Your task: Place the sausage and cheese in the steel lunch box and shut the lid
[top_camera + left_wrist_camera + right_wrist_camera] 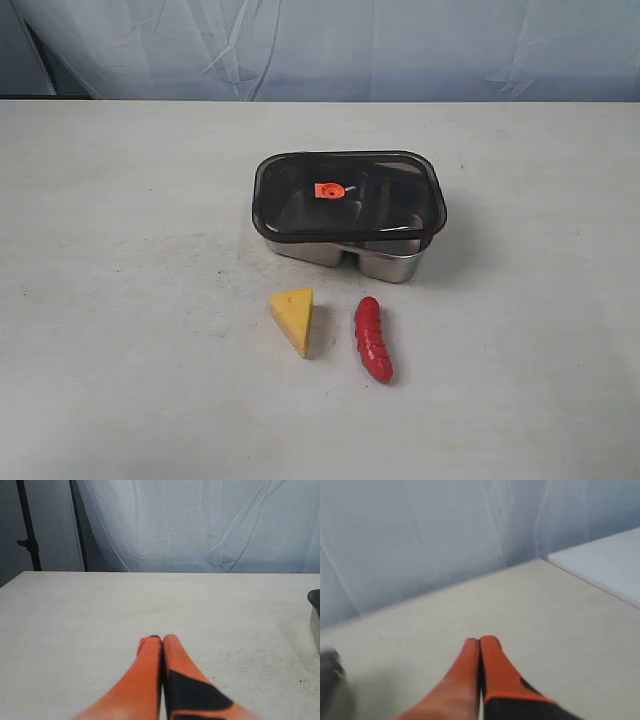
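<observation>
Stainless-steel surfaces identify the steel lunch box [388, 263], which stands just above the centre of the exterior view on a pale, scuffed table [120, 200]. The lid [400, 195], dark and translucent, lies on top of the box; it sits slightly askew, shifted toward the upper left, so that the box wall and its front notch show below the lid's lower right edge. Whether the lid is pressed home cannot be determined. A small orange valve [329, 190] is located left of the lid's centre. The box divider is faintly visible through the lid. The cheese [293, 318], a yellow wedge, lies on the table below the box, slightly left of centre, with its point directed toward the bottom of the frame. The sausage [373, 340], red and ridged, lies just beside the cheese on its right, apart from it and running roughly top to bottom. Both food items are outside the box. The left gripper [161, 639] is clenched, its orange fingers pressed together with nothing between them, above bare table. The right gripper [479, 641] is likewise clenched and empty. Neither gripper appears in the exterior view. A wrinkled light-coloured cloth [320, 50] hangs behind the table.
</observation>
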Available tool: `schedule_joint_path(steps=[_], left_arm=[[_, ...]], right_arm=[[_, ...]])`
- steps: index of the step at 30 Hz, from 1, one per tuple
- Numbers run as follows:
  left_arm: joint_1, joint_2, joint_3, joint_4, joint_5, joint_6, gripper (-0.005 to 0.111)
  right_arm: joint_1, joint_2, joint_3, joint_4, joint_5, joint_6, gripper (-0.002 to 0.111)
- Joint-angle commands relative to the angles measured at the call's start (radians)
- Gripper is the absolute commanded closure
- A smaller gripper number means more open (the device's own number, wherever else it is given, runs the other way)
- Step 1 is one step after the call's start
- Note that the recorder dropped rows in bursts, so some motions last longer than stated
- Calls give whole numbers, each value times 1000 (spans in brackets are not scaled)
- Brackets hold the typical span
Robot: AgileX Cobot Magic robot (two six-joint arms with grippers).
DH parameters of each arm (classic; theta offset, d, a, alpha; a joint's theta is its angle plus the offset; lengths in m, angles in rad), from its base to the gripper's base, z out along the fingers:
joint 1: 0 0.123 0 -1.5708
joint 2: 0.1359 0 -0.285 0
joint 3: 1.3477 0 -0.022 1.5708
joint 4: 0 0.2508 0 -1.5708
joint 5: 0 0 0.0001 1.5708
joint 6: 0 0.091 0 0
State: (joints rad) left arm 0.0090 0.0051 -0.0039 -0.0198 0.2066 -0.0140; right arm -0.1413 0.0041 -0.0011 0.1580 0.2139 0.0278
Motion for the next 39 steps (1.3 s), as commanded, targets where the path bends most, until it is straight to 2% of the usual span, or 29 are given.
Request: schedule_joint_path(steps=[1,2,3,5,8,9,13,17,18,21,24,28,30,39], left_arm=[[-2,-5,4,-1,-12,-1,107],[-2,-5,4,-1,-12,-1,107],[-2,-5,4,-1,-12,-1,107],[-2,-5,4,-1,-12,-1,107],[-2,-5,4,-1,-12,-1,107],[-2,-5,4,-1,-12,-1,107],[-2,-5,4,6,-12,-1,107],[-2,-5,4,6,-12,-1,107],[-2,-5,4,6,-12,-1,107],[-2,-5,4,6,-12,-1,107],[-2,-5,4,6,-12,-1,107],[-2,-5,4,6,-12,-1,107],[-2,-5,4,6,-12,-1,107],[-2,-5,4,6,-12,-1,107]], right_arm=[[3,-4,1,561,-294,40,109],[3,-4,1,649,-302,46,109],[3,-4,1,847,-261,62,109],[3,-4,-7,934,-200,62,109],[3,-4,-99,909,-137,5,109],[3,61,-174,887,-101,-56,109],[3,469,-441,901,101,-345,109],[3,1017,-788,1126,474,-833,109],[3,1149,-872,1183,586,-895,109],[3,1406,-1034,1240,733,-941,109],[3,1611,-1186,1242,858,-958,99],[3,1834,-1323,1244,979,-958,65],[3,1916,-1362,1250,989,-958,55],[46,2202,-1452,1284,987,-998,54]])
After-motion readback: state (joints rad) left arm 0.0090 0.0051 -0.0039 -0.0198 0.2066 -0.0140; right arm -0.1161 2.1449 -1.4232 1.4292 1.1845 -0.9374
